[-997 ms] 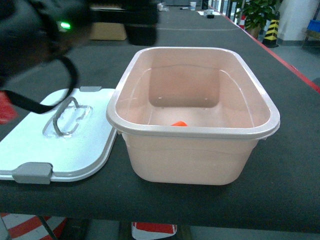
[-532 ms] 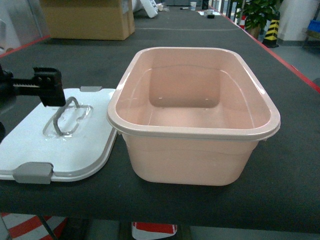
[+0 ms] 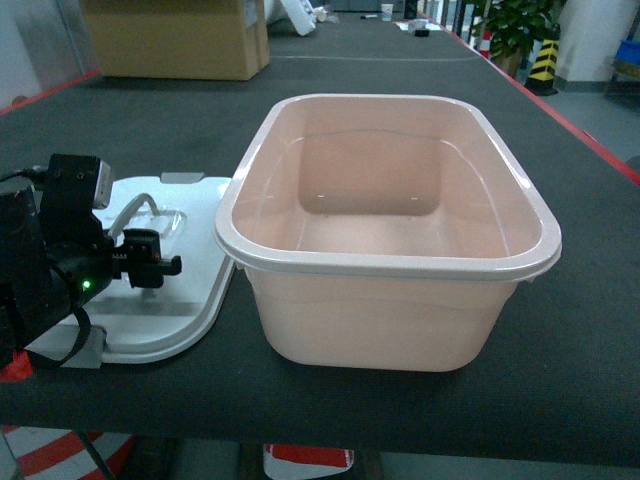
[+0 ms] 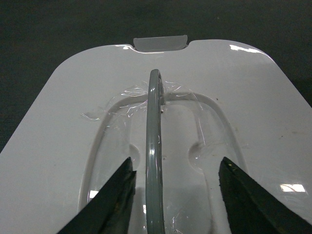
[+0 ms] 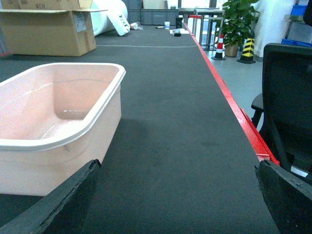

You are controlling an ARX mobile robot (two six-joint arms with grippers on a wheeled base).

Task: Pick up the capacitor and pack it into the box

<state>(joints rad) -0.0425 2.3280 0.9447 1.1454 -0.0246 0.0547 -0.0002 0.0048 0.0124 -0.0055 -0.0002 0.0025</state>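
The pale pink box stands open in the middle of the dark table, and also shows at the left of the right wrist view. No capacitor shows in any view; the near wall hides the front of the box floor. The white lid lies flat to the left of the box. My left gripper hangs low over it. It is half closed and closing, and the grey handle stands upright between the jaws, closer to the left finger. My right gripper is open over bare table to the right of the box.
A brown cardboard carton sits at the back left. The table's red edge runs along the right, with a black chair beyond it. A potted plant and small items stand far back.
My left arm has come down from the upper left to the lid, its jaws now around the handle. An orange piece seen low in the box a second ago no longer shows.
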